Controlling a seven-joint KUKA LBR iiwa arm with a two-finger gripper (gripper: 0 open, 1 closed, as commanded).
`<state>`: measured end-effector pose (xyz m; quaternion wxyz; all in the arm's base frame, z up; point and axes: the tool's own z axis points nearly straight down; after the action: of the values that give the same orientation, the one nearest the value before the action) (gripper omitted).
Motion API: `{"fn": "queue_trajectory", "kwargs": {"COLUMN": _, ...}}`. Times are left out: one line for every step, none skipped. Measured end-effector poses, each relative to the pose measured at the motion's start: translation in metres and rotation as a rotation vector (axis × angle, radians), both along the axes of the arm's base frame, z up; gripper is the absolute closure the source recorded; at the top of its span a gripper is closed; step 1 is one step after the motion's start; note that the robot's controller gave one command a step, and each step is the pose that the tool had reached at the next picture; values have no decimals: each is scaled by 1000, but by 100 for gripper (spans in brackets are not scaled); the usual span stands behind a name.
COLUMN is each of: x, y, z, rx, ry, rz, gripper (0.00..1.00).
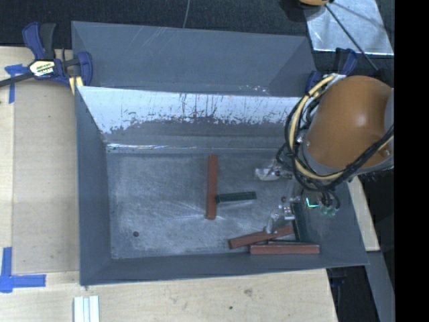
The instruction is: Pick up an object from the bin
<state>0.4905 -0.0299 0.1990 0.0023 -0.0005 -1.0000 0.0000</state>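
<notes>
My gripper (273, 194) is at the right side of the bin, its fingers spread apart, one fingertip (267, 174) toward the back and the other toward the front. It is open with nothing between the fingers. A short dark green stick (235, 196) lies flat just left of the gap, its right end pointing at it. That stick touches a long brown stick (212, 186) that runs front to back in the middle of the bin. Two more brown sticks (258, 239) (285, 249) lie side by side at the front right, just below the nearer finger.
The arm's orange dome and cables hang over the bin's right wall above the gripper. The bin's sloped walls close in on all sides. A small dark speck (136, 233) sits on the floor at the front left.
</notes>
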Motion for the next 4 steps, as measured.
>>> {"fn": "queue_trajectory", "kwargs": {"x": 2, "y": 0, "z": 3, "rx": 0, "ry": -7, "rz": 1, "gripper": 0}}
{"fn": "queue_trajectory", "kwargs": {"x": 27, "y": -9, "z": -40, "rx": -1, "ry": -14, "rz": 68, "gripper": 0}}
{"fn": "queue_trajectory", "kwargs": {"x": 46, "y": 0, "z": -121, "rx": -2, "ry": -30, "rz": 82, "gripper": 100}}
{"fn": "queue_trajectory", "kwargs": {"x": 46, "y": 0, "z": -121, "rx": -2, "ry": -30, "rz": 82, "gripper": 100}}
